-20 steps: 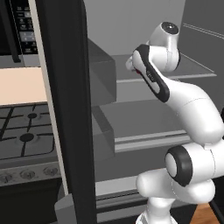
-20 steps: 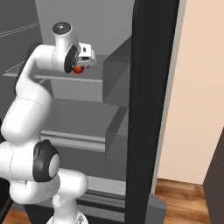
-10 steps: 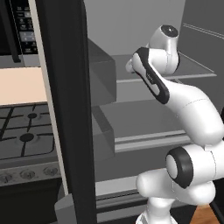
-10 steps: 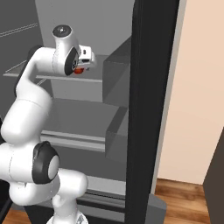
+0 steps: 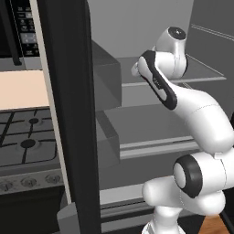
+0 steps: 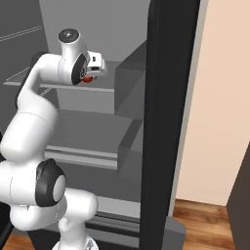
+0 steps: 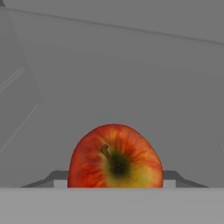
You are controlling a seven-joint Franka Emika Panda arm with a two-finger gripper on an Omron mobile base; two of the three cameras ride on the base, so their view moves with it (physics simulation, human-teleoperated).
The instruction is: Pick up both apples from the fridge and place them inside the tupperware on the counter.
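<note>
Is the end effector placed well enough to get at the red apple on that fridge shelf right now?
Likely yes. The red apple sits right between the end effector's tips, nothing between them; whether it is gripped is unclear.

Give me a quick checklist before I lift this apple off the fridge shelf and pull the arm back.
1. Red apple centred between the fingertips: ok, the hand view shows it in the middle, stem end facing the camera.
2. Gripper closed firmly on the apple: cannot tell, the fingers are barely visible beside it.
3. Hand at the upper shelf of the fridge: ok.
4. Fridge door open enough for withdrawal: ok, it stands off to the arm's right.
5. Second apple located: cannot tell.
6. Container on the counter ready: cannot tell.
</note>
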